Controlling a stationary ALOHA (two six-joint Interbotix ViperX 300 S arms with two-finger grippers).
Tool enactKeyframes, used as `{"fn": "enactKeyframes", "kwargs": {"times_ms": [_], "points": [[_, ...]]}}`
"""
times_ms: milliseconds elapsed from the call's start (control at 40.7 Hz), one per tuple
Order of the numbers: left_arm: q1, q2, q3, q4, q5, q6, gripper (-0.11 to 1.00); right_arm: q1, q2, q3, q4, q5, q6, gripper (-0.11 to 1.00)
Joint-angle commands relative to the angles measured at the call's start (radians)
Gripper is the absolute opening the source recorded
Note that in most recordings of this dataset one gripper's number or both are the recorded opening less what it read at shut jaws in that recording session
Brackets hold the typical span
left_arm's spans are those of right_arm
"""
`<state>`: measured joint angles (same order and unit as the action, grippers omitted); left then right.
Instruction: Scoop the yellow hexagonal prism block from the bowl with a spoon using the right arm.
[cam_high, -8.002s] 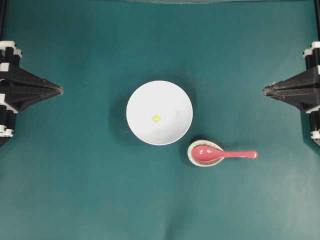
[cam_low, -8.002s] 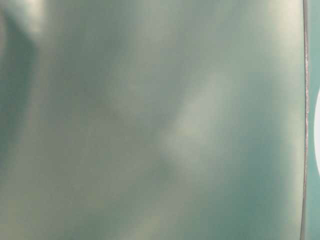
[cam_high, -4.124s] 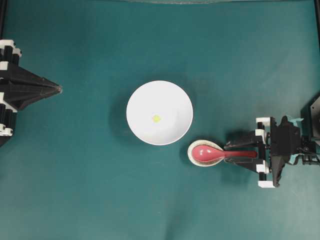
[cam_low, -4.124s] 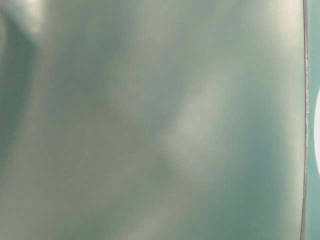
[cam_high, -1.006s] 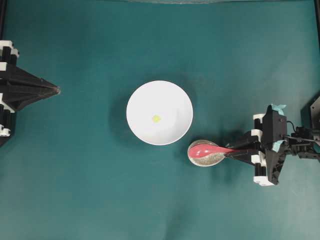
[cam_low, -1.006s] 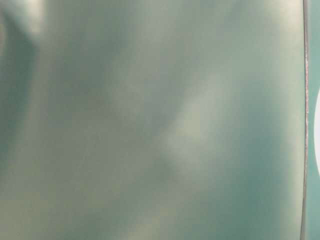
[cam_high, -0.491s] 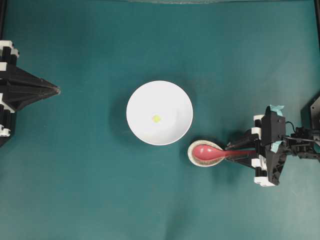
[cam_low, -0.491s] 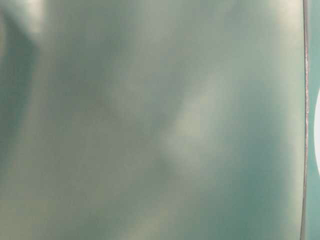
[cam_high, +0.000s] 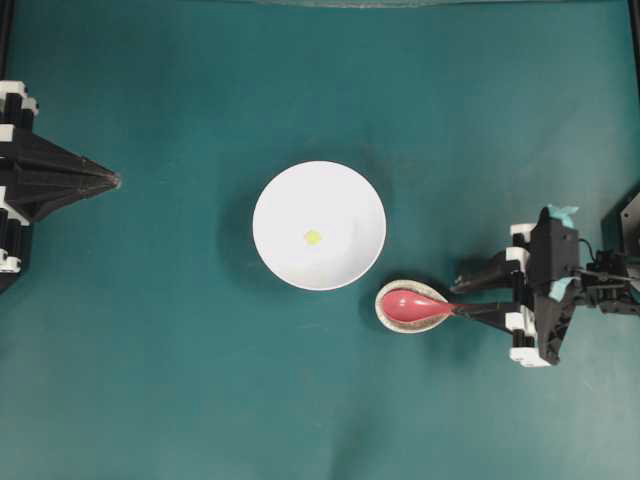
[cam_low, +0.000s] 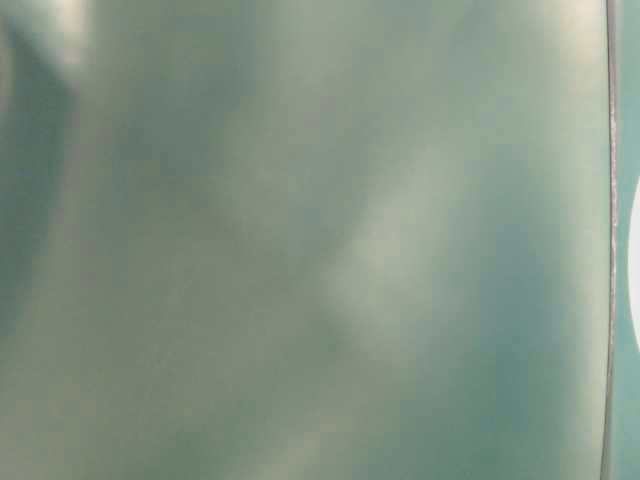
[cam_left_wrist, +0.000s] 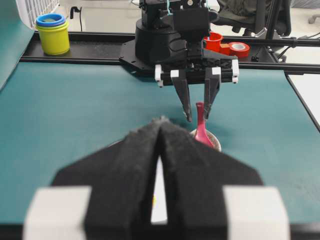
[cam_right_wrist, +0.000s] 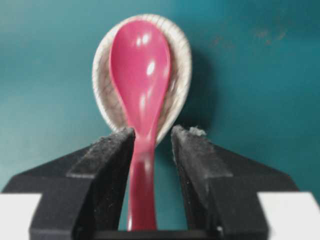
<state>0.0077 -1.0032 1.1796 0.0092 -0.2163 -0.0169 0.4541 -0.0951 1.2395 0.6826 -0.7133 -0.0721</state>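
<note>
Pickup step: right hand (cam_right_wrist: 152, 137) gapes around the spoon (cam_right_wrist: 141, 85) handle, seemingly not gripping. Next: close squarely, lift off its rest (cam_right_wrist: 177, 95).

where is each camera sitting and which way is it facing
Overhead: above the table, looking down; bowl, spoon, both arms.
Table-level: blurred teal, nothing readable.
Left wrist: on the shut left gripper, looking across at the right arm and spoon.
Right wrist: on the right gripper, open jaws either side of the spoon handle.
Overhead and both wrist views share the spoon.
</note>
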Motion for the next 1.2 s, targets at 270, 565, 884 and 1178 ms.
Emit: {"fn": "enactKeyframes", "kwargs": {"times_ms": [270, 565, 884, 1178], "points": [[0.000, 0.011, -0.028, 0.003, -0.003, 0.000, -0.01, 0.044, 0.107, 0.003, 0.002, -0.195, 0.063, 0.44], [0.002, 0.015, -0.028, 0.003, 0.000, 0.000, -0.01, 0.124, 0.186, 0.026, 0.002, -0.393, 0.138, 0.44], [0.002, 0.014, -0.028, 0.003, -0.002, 0.000, -0.01, 0.138, 0.230, 0.034, 0.002, -0.408, 0.146, 0.44], [0.000, 0.015, -0.026, 0.003, -0.002, 0.000, -0.01, 0.146, 0.279, 0.032, -0.002, -0.437, 0.167, 0.44]]}}
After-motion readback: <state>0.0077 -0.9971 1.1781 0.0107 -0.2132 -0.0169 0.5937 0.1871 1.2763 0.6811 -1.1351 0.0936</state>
